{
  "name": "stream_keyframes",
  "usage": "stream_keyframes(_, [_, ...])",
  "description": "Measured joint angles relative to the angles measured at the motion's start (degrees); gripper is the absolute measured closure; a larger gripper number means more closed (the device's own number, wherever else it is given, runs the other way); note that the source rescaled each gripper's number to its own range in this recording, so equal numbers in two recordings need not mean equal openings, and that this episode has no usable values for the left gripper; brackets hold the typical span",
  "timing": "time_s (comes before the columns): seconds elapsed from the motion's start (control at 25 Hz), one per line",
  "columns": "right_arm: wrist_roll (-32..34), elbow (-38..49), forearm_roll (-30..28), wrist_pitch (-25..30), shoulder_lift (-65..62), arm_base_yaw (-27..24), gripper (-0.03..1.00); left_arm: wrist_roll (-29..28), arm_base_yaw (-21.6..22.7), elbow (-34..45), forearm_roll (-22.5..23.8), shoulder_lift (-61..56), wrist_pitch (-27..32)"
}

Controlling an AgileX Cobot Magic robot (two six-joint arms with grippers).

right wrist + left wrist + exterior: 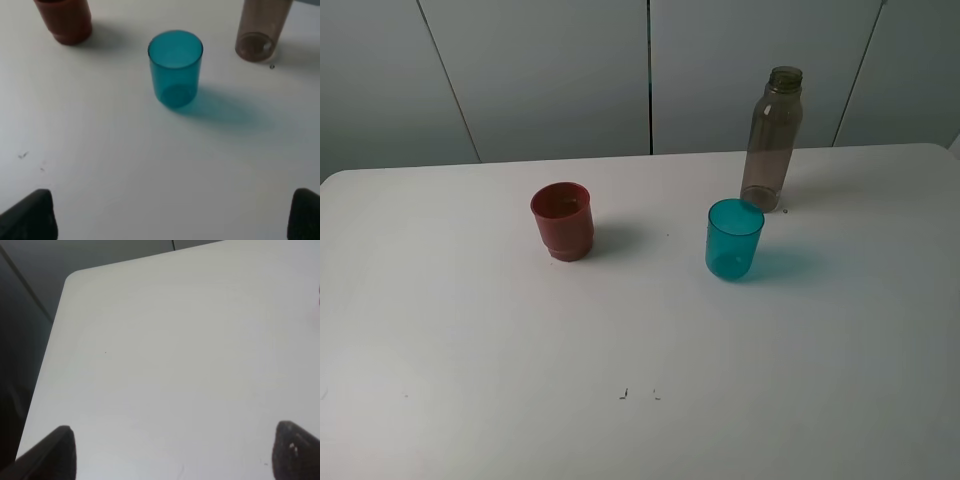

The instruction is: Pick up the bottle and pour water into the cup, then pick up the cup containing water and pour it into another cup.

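Nothing was done yet: my right gripper (172,212) was wide open and empty, the bottle (772,140) and cup (734,239) untouched.

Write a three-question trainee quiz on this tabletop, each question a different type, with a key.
1. True or false: the tall smoky grey-brown plastic bottle wears a cap.
2. Which stands nearest that bottle? A) opaque red-brown plastic cup B) teal translucent plastic tumbler
3. Fill in: the right hand hangs ____, holding nothing.

Key: 1 false; 2 B; 3 open.
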Motion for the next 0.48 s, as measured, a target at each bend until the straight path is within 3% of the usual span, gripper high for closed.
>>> stream_keyframes(0.12, [0.0,0.0,-1.1,4.2,-4.7,0.0,-0.03,0.0,0.0,0.0,0.0,0.0,0.0])
stream_keyframes(0.48, [-0.3,0.0,-1.5,4.8,-14.8,0.0,-0.03,0.0,0.0,0.0,0.0,0.0,0.0])
